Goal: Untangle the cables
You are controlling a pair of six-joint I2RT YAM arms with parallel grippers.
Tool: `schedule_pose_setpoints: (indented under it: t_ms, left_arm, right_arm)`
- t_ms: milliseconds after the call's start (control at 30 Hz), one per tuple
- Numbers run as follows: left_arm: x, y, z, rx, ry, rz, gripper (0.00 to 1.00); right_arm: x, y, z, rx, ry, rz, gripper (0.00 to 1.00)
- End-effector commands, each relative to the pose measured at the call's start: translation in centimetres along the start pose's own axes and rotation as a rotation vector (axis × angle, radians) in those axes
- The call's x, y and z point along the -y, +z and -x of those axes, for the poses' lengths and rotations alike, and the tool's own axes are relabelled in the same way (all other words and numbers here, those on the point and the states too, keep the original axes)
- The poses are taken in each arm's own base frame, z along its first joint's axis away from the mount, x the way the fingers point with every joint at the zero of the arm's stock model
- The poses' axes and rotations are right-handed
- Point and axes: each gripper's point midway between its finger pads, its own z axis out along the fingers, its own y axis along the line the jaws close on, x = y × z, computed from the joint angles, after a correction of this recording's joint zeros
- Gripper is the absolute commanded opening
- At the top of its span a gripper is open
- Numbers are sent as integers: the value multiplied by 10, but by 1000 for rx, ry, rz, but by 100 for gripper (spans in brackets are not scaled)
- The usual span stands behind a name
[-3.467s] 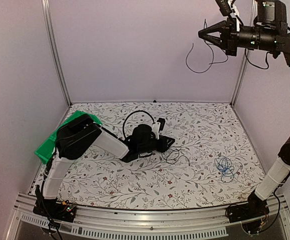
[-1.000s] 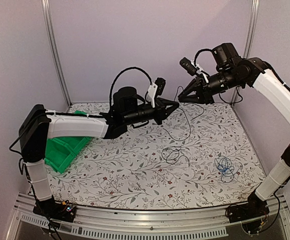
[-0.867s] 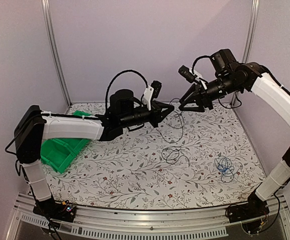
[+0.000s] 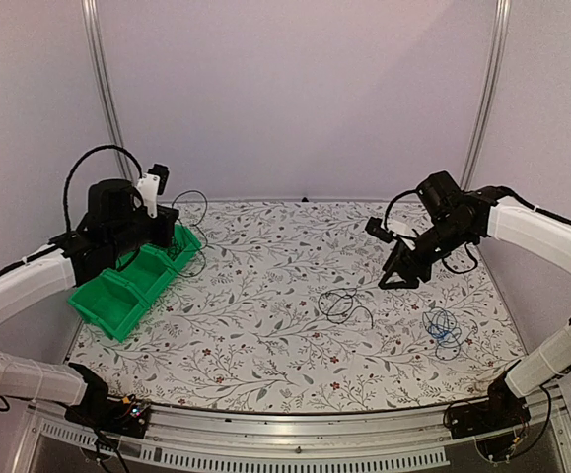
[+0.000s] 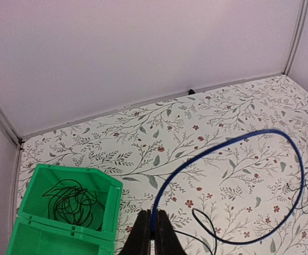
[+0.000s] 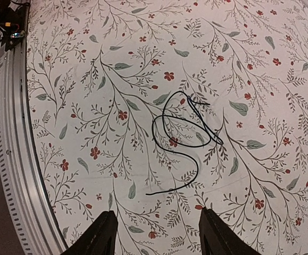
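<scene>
My left gripper (image 5: pixel 151 234) is shut on a thin, blue-looking cable (image 5: pixel 224 146) that arcs out over the table and loops back. In the top view this gripper (image 4: pixel 174 229) hangs over the green bin (image 4: pixel 117 317) at the left, and the held cable (image 4: pixel 202 219) dangles beside it. A loose black cable (image 4: pixel 342 305) lies mid-table. My right gripper (image 4: pixel 393 272) hovers open just to its right, holding nothing. The right wrist view looks down on that black cable (image 6: pixel 183 133), ahead of the open right gripper (image 6: pixel 159 239). A bright blue cable (image 4: pixel 443 328) lies coiled at the right.
The green bin (image 5: pixel 98 183) has three compartments, and a bundle of black cables (image 5: pixel 68 199) lies in the farthest one. The table's front rail (image 6: pixel 13 159) runs along the left of the right wrist view. Walls and corner posts enclose the table.
My left arm has swung from mid-table to the green bin, carrying its cable. My right gripper has opened, let go of the cable, and dropped toward the loose black cable.
</scene>
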Motion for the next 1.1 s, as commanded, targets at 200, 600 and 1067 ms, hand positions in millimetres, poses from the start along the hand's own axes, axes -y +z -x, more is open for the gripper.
schedule_pose_setpoints:
  t_ms: [200,600,1067]
  left_arm:
    - [-106,-16,-37,-165,-29,373,0]
    - [-168,-22,-74,-260,-176,624,0]
    - [-201,-8,-117,-346,-259,678,0]
  right_arm:
    - [-3,-8,2,30,-27,-21,56]
    - [0,-5,-6,7,-29,-41,57]
    - [5,-2,-13,-25,-34,-63,57]
